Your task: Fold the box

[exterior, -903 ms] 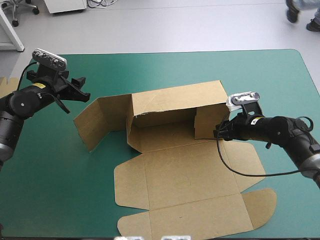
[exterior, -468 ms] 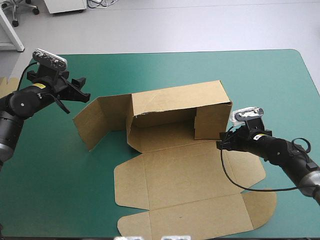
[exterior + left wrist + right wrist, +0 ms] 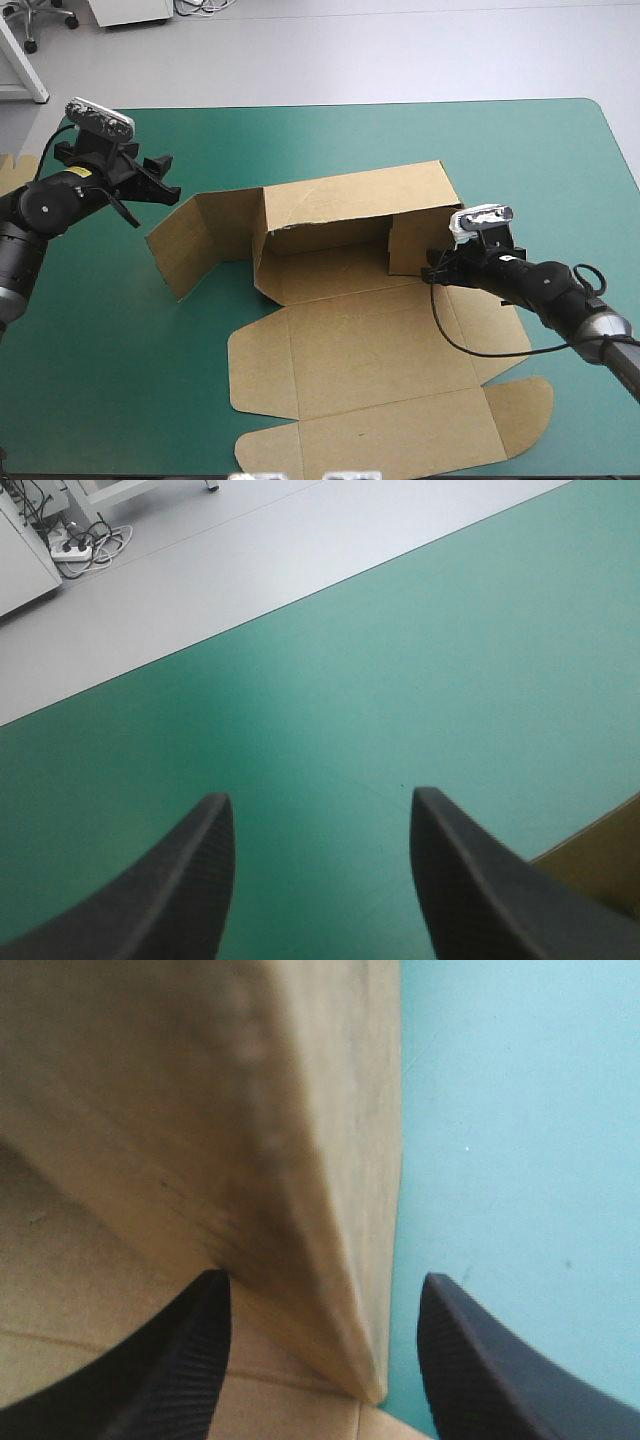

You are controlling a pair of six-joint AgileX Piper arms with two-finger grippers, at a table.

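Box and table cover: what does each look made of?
The box looks like matte brown cardboard: a cut sheet with creased fold lines and raised walls holding shape. The cover is teal-green, smooth, flat and unwrinkled; perhaps a rubber or vinyl mat, but that is uncertain.

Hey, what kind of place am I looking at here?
Probably a robotics lab bench: a teal-green table cover, a half-folded brown box on it, and a left gripper and right gripper stationed there.
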